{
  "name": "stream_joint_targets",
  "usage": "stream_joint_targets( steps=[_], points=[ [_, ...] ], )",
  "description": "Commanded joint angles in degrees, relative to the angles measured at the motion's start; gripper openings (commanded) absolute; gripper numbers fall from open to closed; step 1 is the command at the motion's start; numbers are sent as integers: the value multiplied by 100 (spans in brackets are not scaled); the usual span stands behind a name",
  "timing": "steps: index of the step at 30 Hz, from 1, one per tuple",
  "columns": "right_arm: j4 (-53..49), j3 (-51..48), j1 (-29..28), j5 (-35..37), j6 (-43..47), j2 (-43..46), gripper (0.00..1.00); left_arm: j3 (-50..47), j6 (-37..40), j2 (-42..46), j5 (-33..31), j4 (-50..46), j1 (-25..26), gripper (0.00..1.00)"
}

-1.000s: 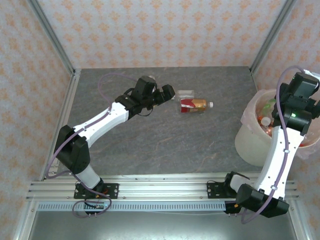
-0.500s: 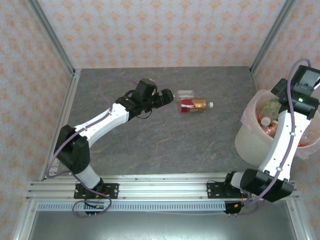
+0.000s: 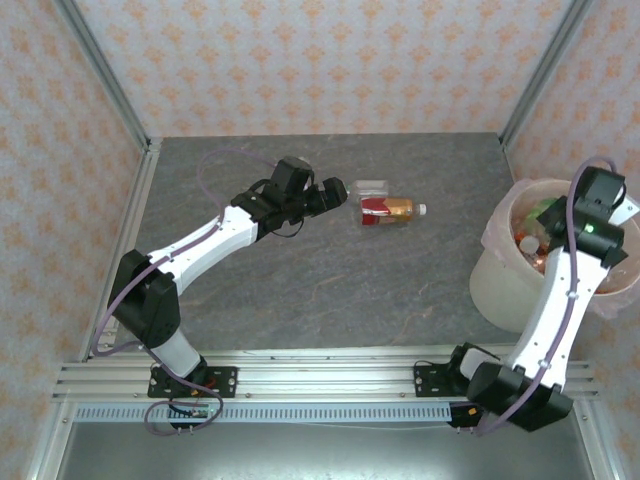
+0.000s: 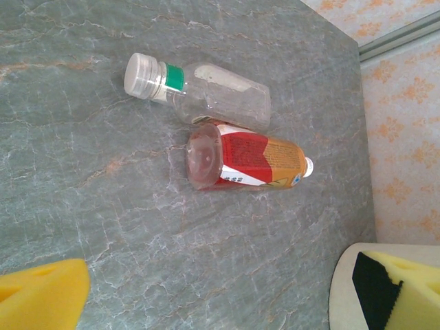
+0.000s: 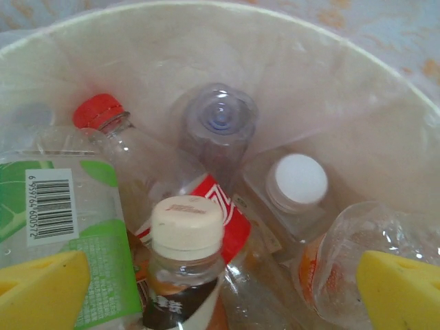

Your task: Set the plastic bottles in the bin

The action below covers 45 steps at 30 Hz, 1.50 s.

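Bench point(image 3: 330, 290): grey stone top. The bin point(image 3: 497, 290) stands at its 3 o'clock edge and is already well loaded; the right wrist view into the bin point(image 5: 330, 75) shows a green-labelled bottle point(image 5: 62, 206), a cream-capped bottle point(image 5: 187, 230) and a white-capped bottle point(image 5: 297, 180) among others. Two bottles are not yet binned. They lie on their sides toward 1 to 2 o'clock of bench centre: a red-labelled bottle point(image 4: 251, 163), and a clear bottle point(image 4: 206, 93) at its 11 o'clock, touching or just beside it. Left fingers point(image 4: 41, 292) are spread fully wide and hold nothing, sitting at the 9 o'clock side of the pair with the red bottle's base facing them. Right fingers point(image 5: 41, 289) hang over the bin, also fully apart and empty. Judgement: the step in hand is the pick of the red-labelled bottle. Turn the wrist so the fingers straddle the label across its width, not end-on. Come down on the side away from the clear bottle to avoid rolling it. Close gently, as thin plastic may crumple and slip.
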<state>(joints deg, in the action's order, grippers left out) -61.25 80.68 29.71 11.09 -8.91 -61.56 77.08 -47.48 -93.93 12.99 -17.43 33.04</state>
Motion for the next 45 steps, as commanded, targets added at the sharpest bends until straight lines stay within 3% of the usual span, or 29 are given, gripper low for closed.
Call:
stream_joint_targets(
  steps=[1,9,12,17,21,25,32,37,42,45],
  points=[
    [520,-368,26,537,-565,332,99,150,138,19,-42,-223,45,100],
    [1000,-546,26,253,-903,614,99,-8,104,159,-244,-237,45,100],
    [1029,-274,26,-318,-811,747,99,39,112,58,-316,-244,45,100],
    [1003,198,2,-1709,-766,890,99,556,382,-456,-369,-503,41,100],
    [1721,102,-154,-3806,-939,1099,99,1267,755,-1031,-482,-920,37,100],
    [2303,-59,-908,-4972,-852,1027,99,1632,717,-1287,-619,-1069,41,100],
    [2406,-319,-2778,-4473,25,424,99,553,-171,-750,-1217,-435,-3,100],
    [2432,-409,-3881,-3631,760,-350,99,-670,-654,25,-1388,232,-184,100],
    [2454,-518,-4481,-3071,1752,-1171,99,-1197,-563,591,-1574,130,-332,100],
    [2385,-434,-4562,-3130,2182,-1672,99,-1552,-600,900,-1768,264,-371,100]
  ],
)
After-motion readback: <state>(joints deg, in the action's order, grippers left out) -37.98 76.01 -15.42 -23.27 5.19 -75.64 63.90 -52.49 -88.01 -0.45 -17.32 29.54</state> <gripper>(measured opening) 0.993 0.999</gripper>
